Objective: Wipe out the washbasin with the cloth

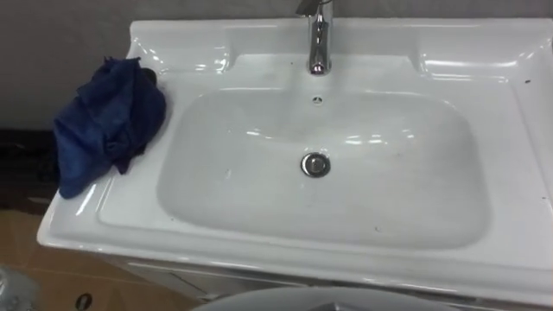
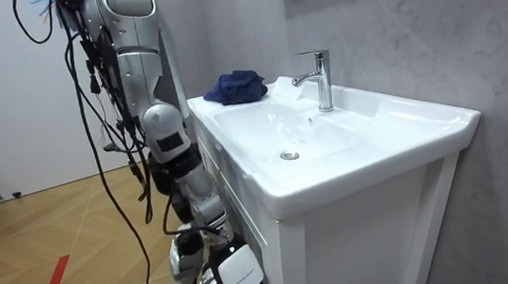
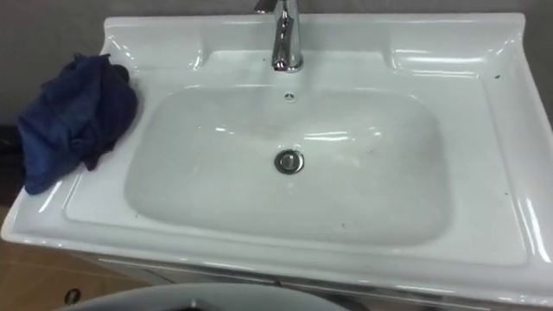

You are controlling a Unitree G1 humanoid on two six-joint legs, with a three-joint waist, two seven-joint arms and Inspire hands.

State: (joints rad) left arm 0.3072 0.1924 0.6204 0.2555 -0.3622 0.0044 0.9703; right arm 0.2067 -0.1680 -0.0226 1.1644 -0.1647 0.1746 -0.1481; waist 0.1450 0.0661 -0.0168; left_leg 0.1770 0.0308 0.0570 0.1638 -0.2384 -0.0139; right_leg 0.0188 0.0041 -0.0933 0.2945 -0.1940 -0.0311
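The white basin (image 1: 346,186) sits in front of the robot, its bowl empty, with the drain (image 1: 315,164) in the middle and the chrome tap (image 1: 320,39) at the far edge. I see only a few tiny dark specks on the glaze, so it fits a basin already wiped as well as one waiting for wiping. The blue cloth (image 1: 108,121) lies crumpled on the left ledge, just beside the bowl, and part of it hangs over the outer left rim.

In the room view one hand (image 2: 235,276) hangs low beside the cabinet (image 2: 358,235), fingers relaxed and holding nothing (which hand it is, I cannot tell).

The risk is the cloth — it is bunched and already half over the rim, so a careless reach from the side could push it to the floor. An arm swung across the bowl could also knock the tap.
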